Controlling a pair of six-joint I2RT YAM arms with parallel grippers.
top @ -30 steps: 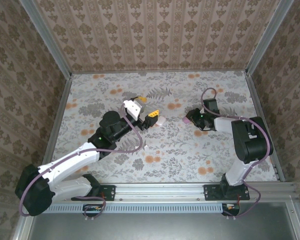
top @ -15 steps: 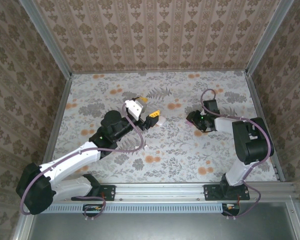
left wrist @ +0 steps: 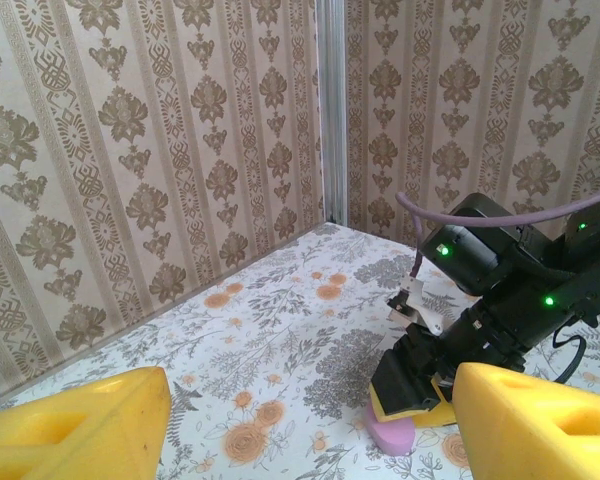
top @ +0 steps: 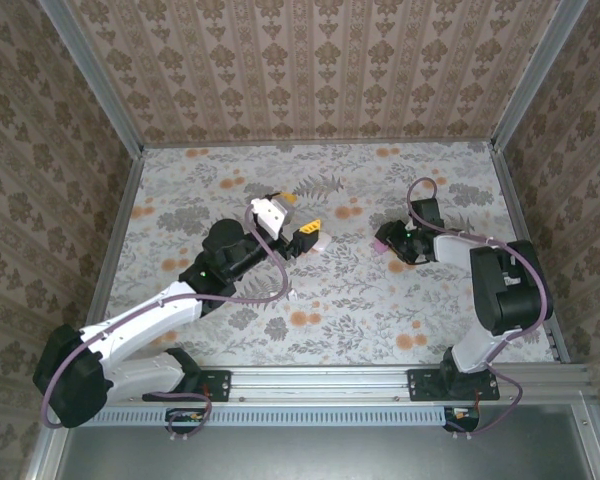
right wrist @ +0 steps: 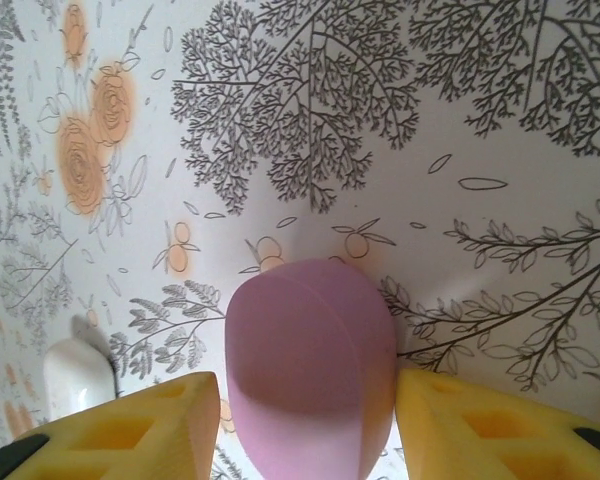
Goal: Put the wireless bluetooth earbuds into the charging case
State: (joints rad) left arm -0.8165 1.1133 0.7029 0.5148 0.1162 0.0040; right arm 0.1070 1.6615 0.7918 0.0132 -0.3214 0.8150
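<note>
Yellow, blocky fingers (right wrist: 130, 430) of my right end effector (right wrist: 305, 395) sit either side of a magenta oval lump (right wrist: 310, 330). They are so close that I cannot tell whether they pinch it or merely flank it. My left end effector (left wrist: 310, 385) stands wide apart with nothing between its tips. The charging case (top: 323, 241) lies on the counter (top: 380, 320) just beside that left end effector, between the two arms.

My worry is the right side. If a finger drags on the lump as I draw back, it could tip or skid toward the case (the arms are near each other, so a careless sweep risks a knock too). A nudged case could slide and turn, spoiling the line-up for the earbuds, themselves too small for me to place.

The lump looks matte and soft-edged, with a faint seam down its face. The fingers look hard, with recessed pockets. The case is pale, rounded and smooth, and likely light. The counter wears a flat floral print that probably offers little grip.
</note>
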